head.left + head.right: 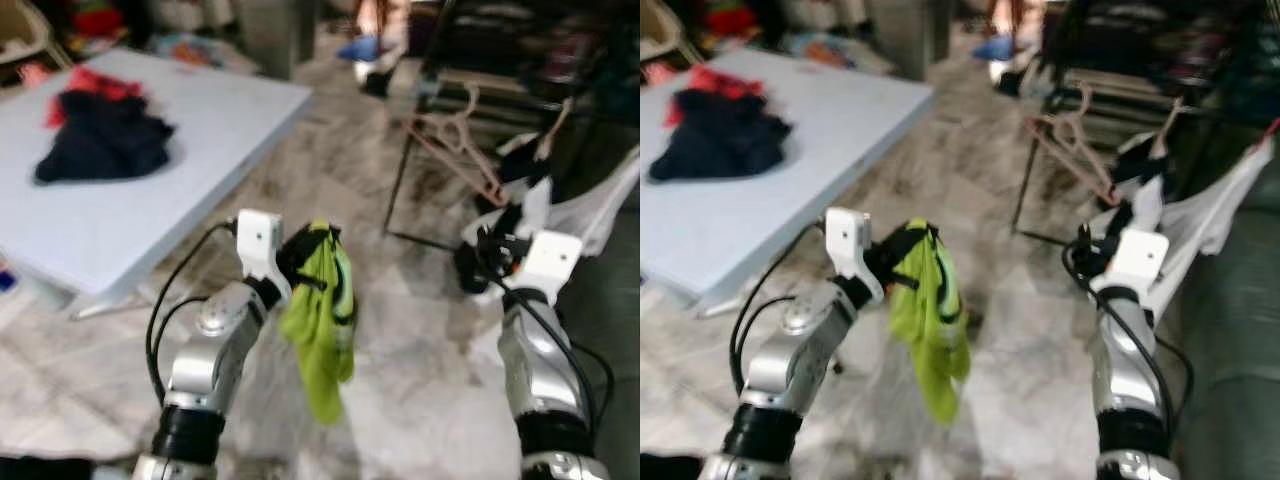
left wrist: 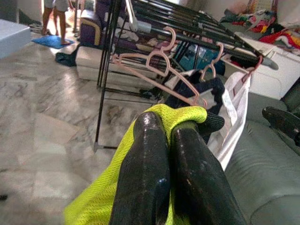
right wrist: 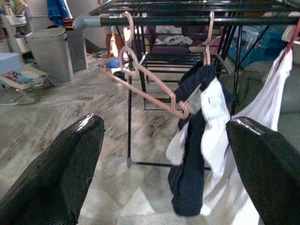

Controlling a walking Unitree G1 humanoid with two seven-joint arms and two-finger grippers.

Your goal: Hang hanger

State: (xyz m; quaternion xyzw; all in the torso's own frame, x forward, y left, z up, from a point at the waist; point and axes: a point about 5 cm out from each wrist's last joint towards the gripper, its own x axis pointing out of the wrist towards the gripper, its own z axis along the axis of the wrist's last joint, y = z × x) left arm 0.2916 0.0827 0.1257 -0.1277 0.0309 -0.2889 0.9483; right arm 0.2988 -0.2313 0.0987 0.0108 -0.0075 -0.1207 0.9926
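Left gripper (image 2: 171, 140): fingers clamped on a lime garment (image 1: 322, 320), which hangs over the floor (image 1: 400, 330). Right gripper (image 3: 164, 154): fingers wide apart, facing the drying rack (image 3: 187, 21). An empty pink hanger (image 3: 140, 82) hangs tilted on the rack rail, beside dark and white clothes (image 3: 201, 140). To the left, a counter (image 1: 150, 200) carries dark clothing (image 1: 105, 140). A bin (image 3: 49, 51) stands beyond.
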